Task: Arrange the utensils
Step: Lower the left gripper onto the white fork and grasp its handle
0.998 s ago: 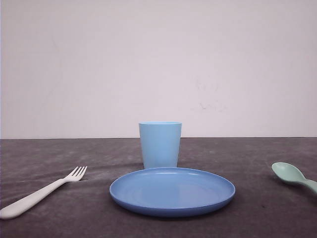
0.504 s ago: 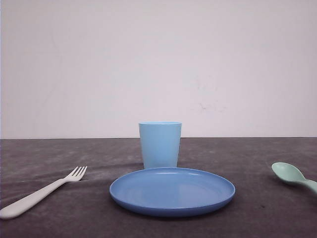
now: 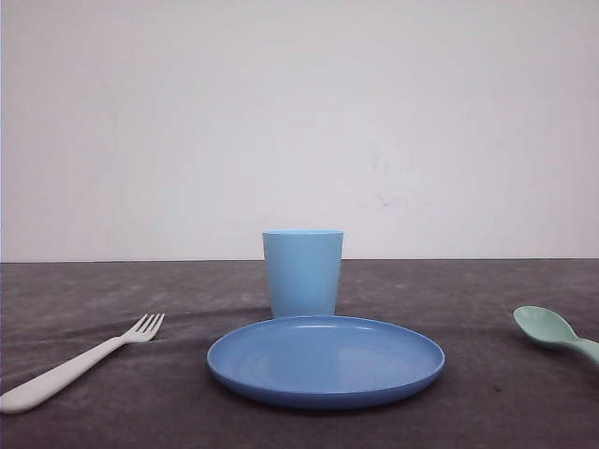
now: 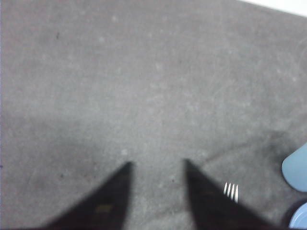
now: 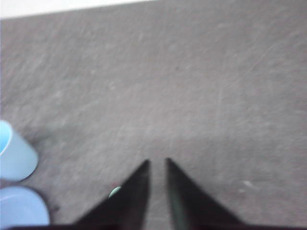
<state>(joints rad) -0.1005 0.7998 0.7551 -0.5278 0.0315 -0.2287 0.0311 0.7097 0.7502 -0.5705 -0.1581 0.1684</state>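
Front camera low, level over the table (image 3: 112,290), wrist cameras looking down (blurred), all sharing the cup (image 3: 302,272).

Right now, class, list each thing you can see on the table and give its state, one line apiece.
White plastic fork: lying flat, tines toward the cup, untouched.
Mint-green plastic spoon: lying flat, bowl up, untouched.
Light blue cup: upright behind the plate.
Round blue plate: flat, empty.
Left gripper: jaws apart, empty.
Right gripper: jaws narrowly apart, empty.

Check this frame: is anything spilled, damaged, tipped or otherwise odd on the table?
Nothing stands out. The light blue cup stands upright behind the empty blue plate; the white fork and mint-green spoon lie flat at either side.
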